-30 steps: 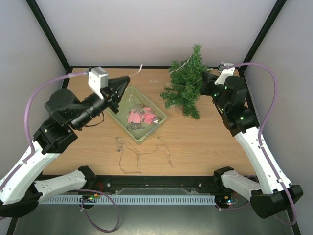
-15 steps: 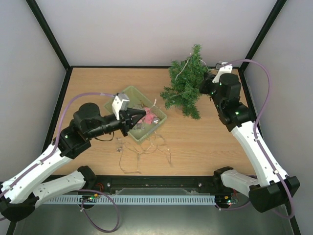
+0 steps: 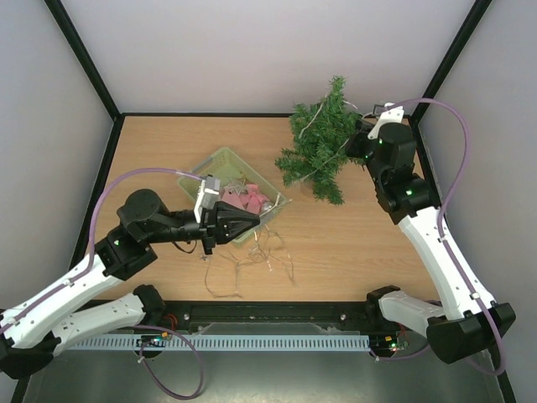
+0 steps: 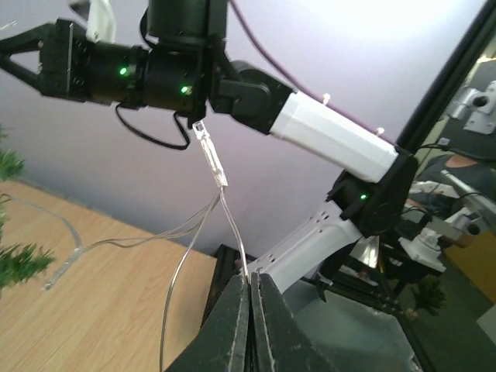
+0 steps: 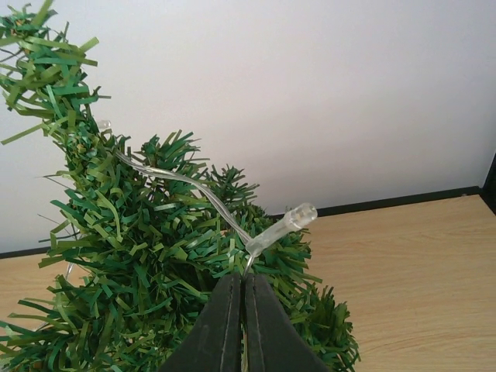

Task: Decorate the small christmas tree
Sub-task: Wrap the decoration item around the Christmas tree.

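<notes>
Wood table [image 3: 361,243], left end effector [image 4: 250,283] and right end effector [image 5: 242,287] clamped on light wire [image 4: 213,159], tree [image 3: 319,143] base hidden.

- thin clear plastic light wire [image 4: 212,157] sticks up from between the left gripper [image 4: 249,279] jaws
- bushy green small christmas tree [image 5: 132,256] sits just beyond the right gripper [image 5: 242,279] jaws

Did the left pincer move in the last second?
Yes. The left pincer moved from the far left corner of the basket across it to its near right edge.
</notes>
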Motion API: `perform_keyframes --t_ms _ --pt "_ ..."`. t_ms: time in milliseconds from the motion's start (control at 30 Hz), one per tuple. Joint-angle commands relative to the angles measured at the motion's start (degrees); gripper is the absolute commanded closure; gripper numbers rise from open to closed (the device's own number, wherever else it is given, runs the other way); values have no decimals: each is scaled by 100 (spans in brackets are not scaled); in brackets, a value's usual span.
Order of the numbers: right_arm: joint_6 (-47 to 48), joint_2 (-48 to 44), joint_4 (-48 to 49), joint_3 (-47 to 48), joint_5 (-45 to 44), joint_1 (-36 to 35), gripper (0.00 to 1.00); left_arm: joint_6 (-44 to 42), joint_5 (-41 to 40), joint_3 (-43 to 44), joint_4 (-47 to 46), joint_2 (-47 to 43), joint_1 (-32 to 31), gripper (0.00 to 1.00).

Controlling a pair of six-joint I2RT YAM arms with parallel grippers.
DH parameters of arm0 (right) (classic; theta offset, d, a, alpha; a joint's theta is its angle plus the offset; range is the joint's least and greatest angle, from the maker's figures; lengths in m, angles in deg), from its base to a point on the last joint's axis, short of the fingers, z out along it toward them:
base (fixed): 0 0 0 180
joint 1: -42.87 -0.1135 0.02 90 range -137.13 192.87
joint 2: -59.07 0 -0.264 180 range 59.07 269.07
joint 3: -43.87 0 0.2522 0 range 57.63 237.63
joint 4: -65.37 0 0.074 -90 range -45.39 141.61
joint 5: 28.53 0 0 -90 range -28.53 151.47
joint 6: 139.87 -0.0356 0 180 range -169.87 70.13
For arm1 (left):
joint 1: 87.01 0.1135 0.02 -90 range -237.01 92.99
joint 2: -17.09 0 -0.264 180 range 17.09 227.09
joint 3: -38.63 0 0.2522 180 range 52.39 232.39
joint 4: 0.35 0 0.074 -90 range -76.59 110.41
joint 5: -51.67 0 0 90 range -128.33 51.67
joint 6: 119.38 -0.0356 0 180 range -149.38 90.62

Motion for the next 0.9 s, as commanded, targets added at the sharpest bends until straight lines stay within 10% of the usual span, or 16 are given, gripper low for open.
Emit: perform_keyframes --t_ms 0,867 --pt "157 -99 -123 189 -138 33 98 293 492 33 -572 -106 -17 98" --pt "-454 117 224 113 1007 33 98 -1727 -2560 2570 1435 858 873 98"
